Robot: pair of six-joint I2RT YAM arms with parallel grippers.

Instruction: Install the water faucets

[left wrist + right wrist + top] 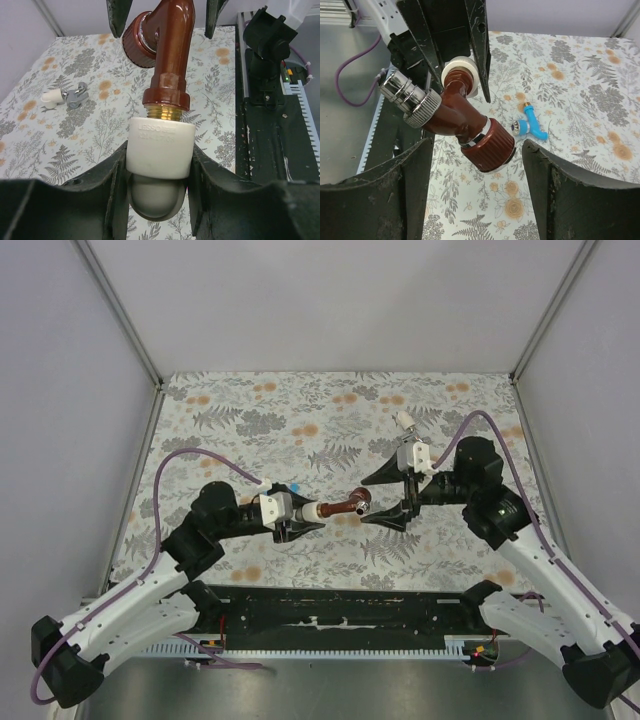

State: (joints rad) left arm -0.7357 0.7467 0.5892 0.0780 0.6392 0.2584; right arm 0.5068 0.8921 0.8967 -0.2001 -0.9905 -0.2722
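Note:
A reddish-brown water faucet (340, 507) with a round ribbed knob (490, 145) is screwed by its brass thread into a white plastic pipe fitting (160, 147). My left gripper (305, 515) is shut on that fitting (462, 67), holding it level above the table. My right gripper (477, 150) stands open, with its fingers (117, 15) either side of the knob and not touching it. In the top view the right gripper (368, 500) faces the left one, with the faucet (167, 65) between them. A blue faucet (532, 125) and a white-silver faucet (67, 96) lie loose on the table.
The floral tablecloth (300, 410) covers the table between grey walls. The white-silver faucet (405, 422) lies behind the right gripper, and the blue faucet (297, 486) lies just behind the left gripper. A black rail (350, 605) with the arm bases runs along the near edge.

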